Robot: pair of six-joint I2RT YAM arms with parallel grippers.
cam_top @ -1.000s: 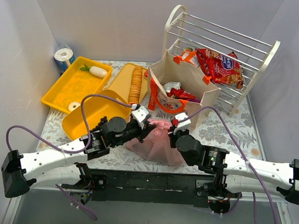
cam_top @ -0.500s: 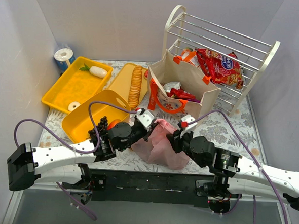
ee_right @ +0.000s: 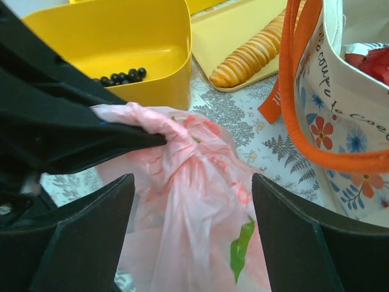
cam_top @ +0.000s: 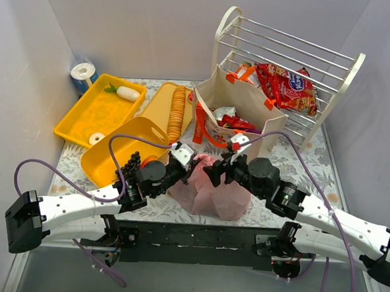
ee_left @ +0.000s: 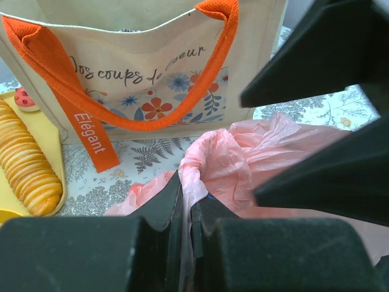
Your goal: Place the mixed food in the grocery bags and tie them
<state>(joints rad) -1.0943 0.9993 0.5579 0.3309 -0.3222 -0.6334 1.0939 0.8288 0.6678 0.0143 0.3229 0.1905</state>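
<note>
Left pincer (cam_top: 189, 160) is closed on a gathered fold of the pink bag (cam_top: 219, 199). The bag slumps on the bench (cam_top: 293, 170) between the two arms, just in front of the beige tote (cam_top: 247, 109). The right pincer (cam_top: 214, 172) hangs at the bag's top from the other side.

From the left wrist, the jaws meet on a thin strip of pink film, and the tote stands behind.

From the right wrist, the jaws stand wide, one on each side of the bag's twisted neck and apart from it. A green item (ee_right: 240, 243) shows through the film.

The risk, as I judge it, is that the left grip has only a thin fold, so a hard pull could slip it free or tear the film. If the right pincer closes on loose film below the neck, the twist may unwind and the tie fail.
</note>
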